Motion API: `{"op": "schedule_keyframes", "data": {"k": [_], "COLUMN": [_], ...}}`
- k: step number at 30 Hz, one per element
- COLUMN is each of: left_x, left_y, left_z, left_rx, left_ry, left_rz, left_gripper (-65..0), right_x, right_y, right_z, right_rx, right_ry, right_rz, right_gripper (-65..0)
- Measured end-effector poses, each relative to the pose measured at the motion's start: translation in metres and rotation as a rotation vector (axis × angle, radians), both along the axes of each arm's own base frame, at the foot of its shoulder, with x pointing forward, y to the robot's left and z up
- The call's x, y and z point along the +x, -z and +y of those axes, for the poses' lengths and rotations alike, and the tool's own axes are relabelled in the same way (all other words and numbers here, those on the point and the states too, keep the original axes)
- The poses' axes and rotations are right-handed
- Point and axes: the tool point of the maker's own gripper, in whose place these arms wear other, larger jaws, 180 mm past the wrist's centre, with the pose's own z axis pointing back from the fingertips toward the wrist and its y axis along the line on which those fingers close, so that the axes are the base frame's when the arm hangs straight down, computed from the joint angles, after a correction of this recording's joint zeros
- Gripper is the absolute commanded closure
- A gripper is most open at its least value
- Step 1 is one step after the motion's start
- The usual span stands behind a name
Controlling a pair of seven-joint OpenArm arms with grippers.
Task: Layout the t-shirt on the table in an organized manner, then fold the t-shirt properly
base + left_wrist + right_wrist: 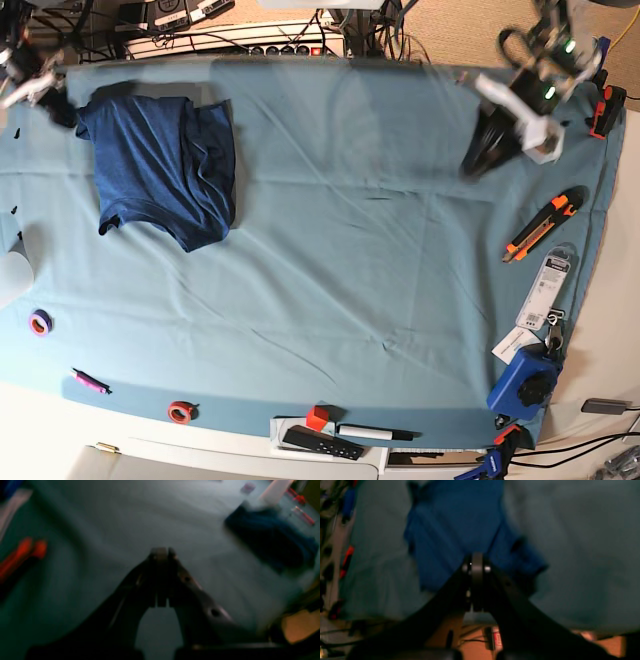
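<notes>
The dark navy t-shirt (160, 170) lies bunched and partly folded on the teal table (350, 250), at its far left in the base view. It also shows in the right wrist view (455, 530) and, blurred, in the left wrist view (270, 537). My right gripper (58, 104) is at the shirt's upper left corner, over the table edge. Its jaws look shut (476, 558), and no cloth shows between them. My left gripper (478, 162) hangs over bare cloth at the far right, well away from the shirt, and it is shut (161, 552) and empty.
An orange box cutter (540, 228), a packaged item (545, 285) and a blue tool (525, 380) lie along the right edge. Tape rolls (40, 322) (180, 411), a pink marker (90, 381), a red block (317, 418), a remote (320, 442) and a pen (375, 433) lie along the front.
</notes>
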Motion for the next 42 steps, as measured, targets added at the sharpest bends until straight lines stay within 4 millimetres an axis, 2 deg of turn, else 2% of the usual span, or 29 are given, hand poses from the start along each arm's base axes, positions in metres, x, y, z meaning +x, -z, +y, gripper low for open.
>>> {"op": "schedule_keyframes", "data": {"k": [4,9,13,18,22,26,32,35,38,41,42], "left_x": [-0.037,-0.085,-0.110,-0.157,-0.173,-0.183,-0.171,-0.168,-0.149,-0.132,-0.132], "left_y": [0.016,0.034,0.049,0.091,0.109,0.132,0.179,0.199,0.208,0.214,0.221], "left_z": [0.015,0.016,0.017,0.022,0.038,0.062,0.097,0.108,0.116,0.120,0.128], "left_rx": [0.005,0.009,0.061,0.211,0.200,0.160,0.125,0.086,0.030,0.009,0.025], "left_ry": [-0.014,-0.009,0.030,0.129,0.094,-0.003,-0.149,-0.218,-0.283,-0.323,-0.378], "left_rz": [0.115,0.256,0.360,0.637,0.707,0.739,0.800,0.844,0.830,0.815,0.832], "left_gripper": [0.0,0.0,0.0,0.0,0.0,0.0,0.0,0.0,0.0,0.0,0.0], "right_x": [-0.028,-0.069,-0.098,-0.105,-0.104,-0.118,-0.153,-0.163,-0.167,-0.167,-0.166], "right_y": [0.010,0.026,0.039,0.043,0.059,0.096,0.159,0.192,0.220,0.245,0.252], "right_z": [0.008,0.018,0.030,0.037,0.055,0.090,0.133,0.142,0.146,0.138,0.134], "right_rx": [0.047,0.086,0.127,0.150,0.226,0.365,0.498,0.492,0.438,0.306,0.253], "right_ry": [0.009,0.038,0.072,0.082,0.050,-0.001,-0.105,-0.095,-0.117,-0.159,-0.177], "right_rz": [0.056,0.157,0.226,0.237,0.263,0.375,0.641,0.726,0.795,0.835,0.835], "right_gripper": [0.0,0.0,0.0,0.0,0.0,0.0,0.0,0.0,0.0,0.0,0.0]}}
